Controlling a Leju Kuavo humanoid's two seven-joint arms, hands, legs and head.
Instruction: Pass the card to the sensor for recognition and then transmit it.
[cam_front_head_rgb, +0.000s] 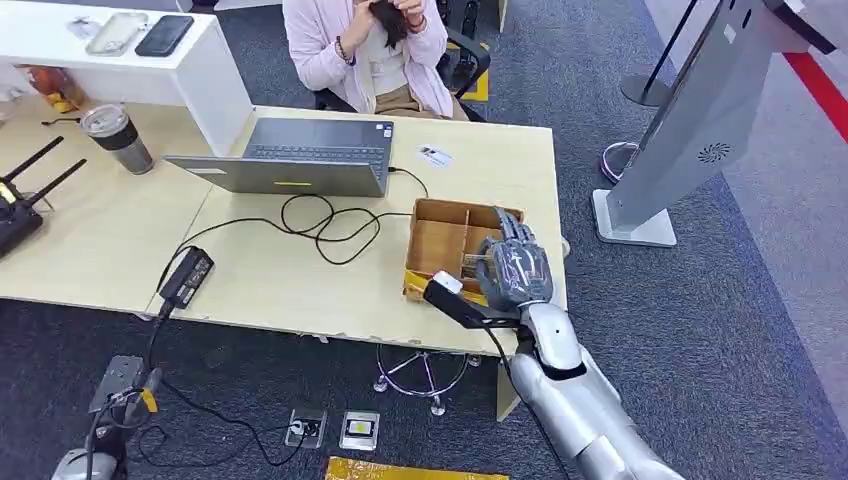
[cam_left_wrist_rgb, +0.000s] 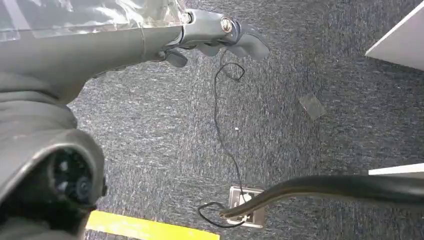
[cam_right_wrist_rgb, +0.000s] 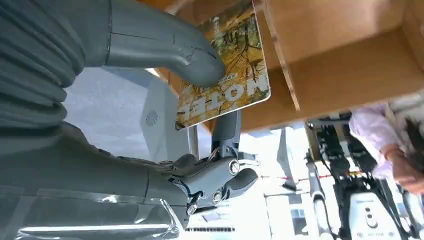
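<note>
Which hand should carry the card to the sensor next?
Right, likely. The right hand already pinches the card over the wooden box, and the grey sensor stand rises on that side. The left hand hangs over the carpet.

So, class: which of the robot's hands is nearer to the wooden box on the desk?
Right. The right hand is over the wooden box, pinching the card between thumb and finger. The left hand hangs down by the carpet floor, away from the box.
</note>
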